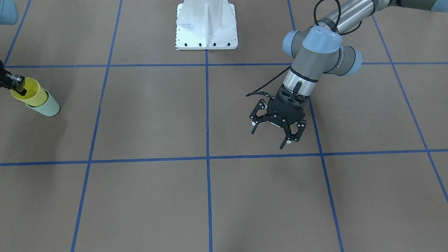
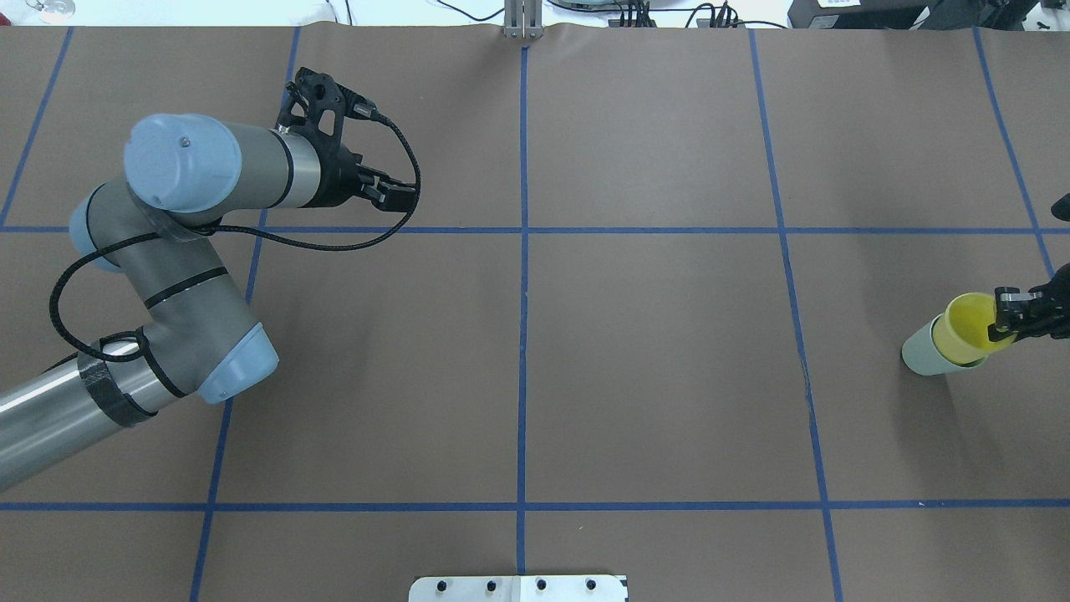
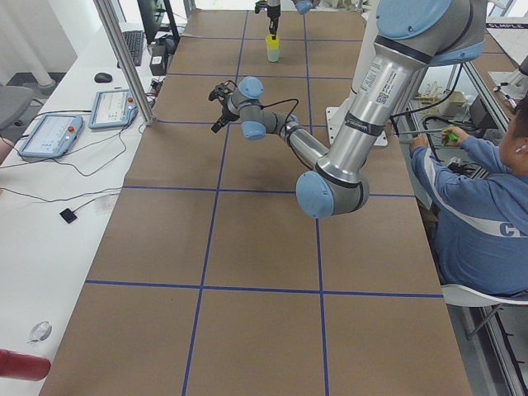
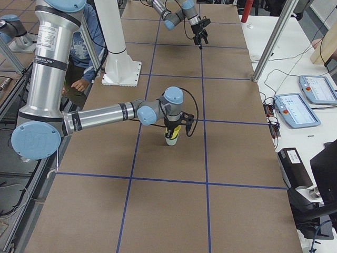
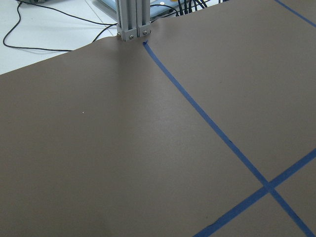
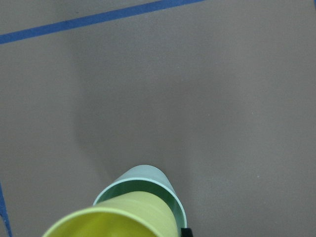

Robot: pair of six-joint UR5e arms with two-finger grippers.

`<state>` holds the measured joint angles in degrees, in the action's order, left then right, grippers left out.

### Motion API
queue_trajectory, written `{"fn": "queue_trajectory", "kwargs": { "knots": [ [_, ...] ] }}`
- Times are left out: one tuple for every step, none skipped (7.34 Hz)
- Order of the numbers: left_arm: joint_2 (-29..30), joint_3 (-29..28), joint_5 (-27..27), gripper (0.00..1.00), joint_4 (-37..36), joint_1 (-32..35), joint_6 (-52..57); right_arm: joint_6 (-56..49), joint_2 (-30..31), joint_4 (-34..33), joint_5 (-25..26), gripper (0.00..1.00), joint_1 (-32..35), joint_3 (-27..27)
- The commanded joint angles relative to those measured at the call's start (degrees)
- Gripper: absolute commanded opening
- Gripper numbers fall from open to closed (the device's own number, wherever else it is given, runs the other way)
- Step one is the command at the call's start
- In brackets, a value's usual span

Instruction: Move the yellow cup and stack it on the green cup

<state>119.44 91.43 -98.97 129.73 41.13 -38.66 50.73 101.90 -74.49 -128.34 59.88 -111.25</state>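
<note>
From my remote console: the right gripper (image 1: 18, 85) reaches in at the robot's right end of the table (image 1: 150, 115). Its jaws pinch the rim wall of the yellow cup (image 1: 33, 91), one finger inside the mouth and one outside. The yellow cup's lower part sits inside the green cup (image 1: 49, 107), and a good part of its wall stands above the green rim. The green cup stands upright on the brown paper, in a grid square toward that end, clear of the blue tape lines (image 1: 207, 105) on either side. In both the front-facing and overhead views the pair sits close to the frame's edge, so I see only the gripper's fingers and little of the arm behind them.

The left gripper (image 1: 269, 138) hangs above the paper well apart from the cups, on the other half of the table. Its jaws are spread wide and hold nothing. Between the two grippers lies a broad stretch of bare paper crossed only by tape. The white base plate (image 1: 206, 26) stands on the robot's side. The left wrist camera looks toward an aluminium post (image 5: 132, 19) at the paper's far edge.
</note>
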Motion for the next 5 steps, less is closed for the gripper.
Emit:
{"fn": "queue_trajectory", "kwargs": {
  "knots": [
    [0.00,0.06,0.00,1.00,0.00,-0.09,-0.63,-0.01,-0.03,0.13,-0.07,1.00,-0.03,0.42],
    [0.00,0.15,0.00,1.00,0.00,0.00,-0.80,-0.01,-0.03,0.22,-0.16,1.00,0.06,0.24],
    [-0.17,0.23,-0.09,1.00,0.00,0.17,-0.81,-0.01,-0.03,0.22,-0.24,1.00,0.14,-1.15],
    [-2.00,0.67,-3.22,1.00,-0.09,2.35,-0.02,-0.01,-0.21,0.22,-0.16,1.00,0.32,-2.56],
    [-4.72,0.41,-8.39,1.00,-0.18,6.81,1.12,-0.10,-0.38,0.31,-0.24,1.00,2.93,-3.18]
  ]
}}
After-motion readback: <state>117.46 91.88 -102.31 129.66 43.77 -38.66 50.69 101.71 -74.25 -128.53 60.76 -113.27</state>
